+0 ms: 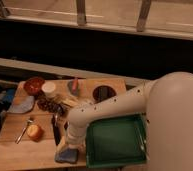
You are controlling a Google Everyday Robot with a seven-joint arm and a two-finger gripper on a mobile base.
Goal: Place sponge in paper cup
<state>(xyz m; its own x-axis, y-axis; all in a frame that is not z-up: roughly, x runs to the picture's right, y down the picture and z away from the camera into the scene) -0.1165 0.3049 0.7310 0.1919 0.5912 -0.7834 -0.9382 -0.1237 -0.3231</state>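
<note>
You are at the pick-up step. Your gripper (70, 148) hangs at the near edge of the table (16, 150), with the forearm dropping steeply onto it from the right. Its jaws are spread wide and released, holding nothing. The sponge (65, 157) lies directly beneath the gripper, flat on the wood. Whether the fingertips are touching it cannot be made out.

By the look of it, the next move is to settle the jaws around the sponge, close them and lift straight up. The green tray (115, 142) sits just beside the gripper on its right, so keep the lift vertical until you clear its rim.

The paper cup (49, 89) stands well apart from the gripper, toward the far edge of the table and slightly left. A reddish-brown bowl (34, 85) sits just beside it on the far-left side. Between the gripper and the cup lie a black-handled utensil (56, 131) and a dark cluster of small items, so carry the sponge high over them. A grey-blue cloth (22, 105) lies far off to the left. Do not mistake it for your target.

The sponge shows as a small bluish pad with rounded corners, lying flat, its upper part hidden by the gripper. It will likely squash under the jaws. The cup's mouth looks narrow next to it, so you will probably need to drop it in end-first.
</note>
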